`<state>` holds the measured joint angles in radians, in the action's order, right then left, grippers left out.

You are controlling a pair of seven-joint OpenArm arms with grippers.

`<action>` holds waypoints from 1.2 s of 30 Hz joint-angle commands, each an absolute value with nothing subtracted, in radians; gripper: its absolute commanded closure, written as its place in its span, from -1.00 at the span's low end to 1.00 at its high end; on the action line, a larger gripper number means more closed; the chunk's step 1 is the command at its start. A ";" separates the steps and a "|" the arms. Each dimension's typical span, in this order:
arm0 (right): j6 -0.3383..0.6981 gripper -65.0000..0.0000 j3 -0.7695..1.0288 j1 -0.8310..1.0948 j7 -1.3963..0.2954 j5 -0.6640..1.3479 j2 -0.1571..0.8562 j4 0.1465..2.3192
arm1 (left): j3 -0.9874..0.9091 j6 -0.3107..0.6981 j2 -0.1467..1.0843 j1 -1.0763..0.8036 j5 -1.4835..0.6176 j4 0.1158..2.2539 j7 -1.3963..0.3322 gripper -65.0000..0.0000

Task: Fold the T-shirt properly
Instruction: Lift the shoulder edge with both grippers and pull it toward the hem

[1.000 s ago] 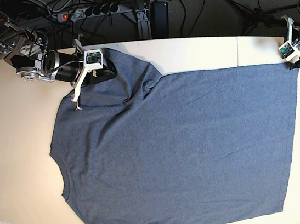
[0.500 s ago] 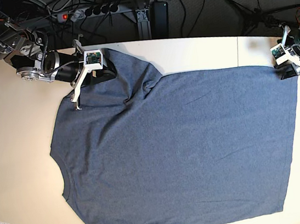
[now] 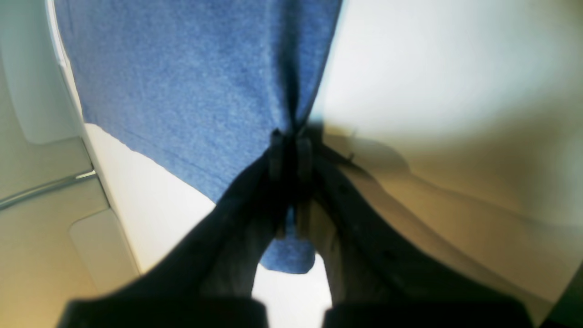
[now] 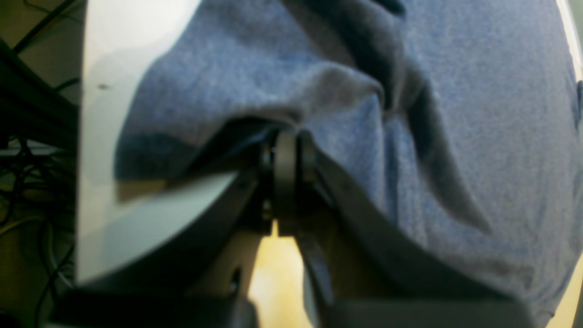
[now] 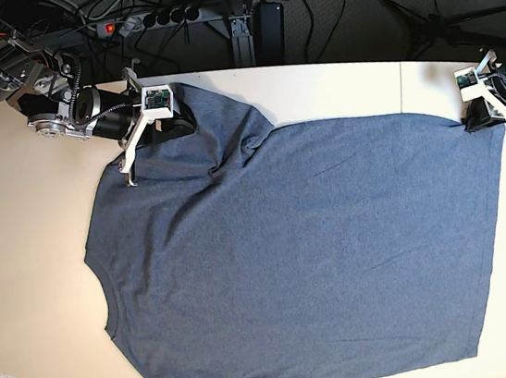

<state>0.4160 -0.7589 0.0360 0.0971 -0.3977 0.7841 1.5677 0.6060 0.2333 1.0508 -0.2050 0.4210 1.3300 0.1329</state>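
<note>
The T-shirt lay flat, plain side up, across most of the white table, with its collar toward 9 o'clock and its hem toward 3 o'clock in the base view. The left gripper sat at the hem corner near 2 o'clock, its jaws pressed together on the blue-grey edge (left wrist view showed fabric pinched between the dark fingers). The right gripper was at 11 o'clock, jaws clamped together on the bunched sleeve, cloth ridged above the fingertips.
</note>
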 commanded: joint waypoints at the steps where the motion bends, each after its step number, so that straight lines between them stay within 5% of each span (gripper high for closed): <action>1: 0.431 1.00 -0.760 0.039 -0.004 -0.445 0.805 1.549 | 0.636 0.344 1.053 -0.236 0.456 1.316 0.128 1.00; 6: 0.430 1.00 -0.760 0.039 -0.004 -0.445 0.805 1.549 | 0.635 0.268 1.049 -0.235 0.464 1.316 0.132 1.00; 31: 0.434 1.00 -0.698 0.064 -0.024 -0.320 0.820 1.641 | 0.548 0.282 1.059 -0.198 0.407 1.444 0.033 1.00; 36: 0.437 1.00 -0.577 0.147 -0.028 -0.253 0.836 1.736 | 0.430 0.403 1.059 -0.200 0.339 1.517 0.033 1.00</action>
<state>0.4263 -0.5850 0.1574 -0.0448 -0.2615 0.8204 1.7214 0.4412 0.3954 1.0336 -0.2073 0.3428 1.5059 0.0284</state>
